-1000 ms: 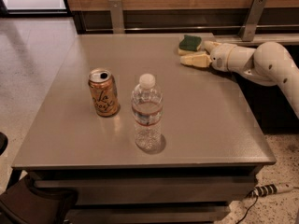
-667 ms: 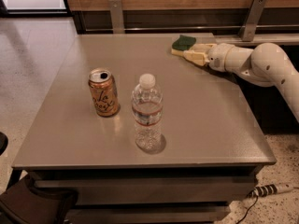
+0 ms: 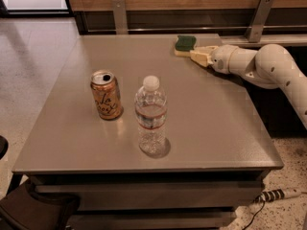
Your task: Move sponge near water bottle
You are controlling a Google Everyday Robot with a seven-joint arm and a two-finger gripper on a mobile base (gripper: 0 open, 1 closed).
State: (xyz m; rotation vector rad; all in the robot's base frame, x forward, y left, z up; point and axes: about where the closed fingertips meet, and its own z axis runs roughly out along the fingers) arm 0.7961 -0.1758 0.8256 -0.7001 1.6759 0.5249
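Observation:
The sponge [image 3: 185,44], dark green on top with pale yellow foam beneath, is at the far side of the grey table [image 3: 211,128], right of centre. My gripper [image 3: 197,55] reaches in from the right on a white arm [image 3: 268,68]. Its cream fingers [image 3: 203,56] grip the sponge's right end. The water bottle [image 3: 151,116], clear with a white cap and a thin red-and-white band, stands upright near the table's front centre, well apart from the sponge and gripper.
An orange-gold drink can [image 3: 106,95] stands upright just left of the bottle. A wooden wall with metal brackets [image 3: 119,16] runs behind the table. A power strip [image 3: 278,194] lies on the floor at the right. A dark chair [image 3: 29,210] sits at the lower left.
My gripper has moved left along the table's far edge, and the sponge has moved left with it. The bottle and can have not moved.

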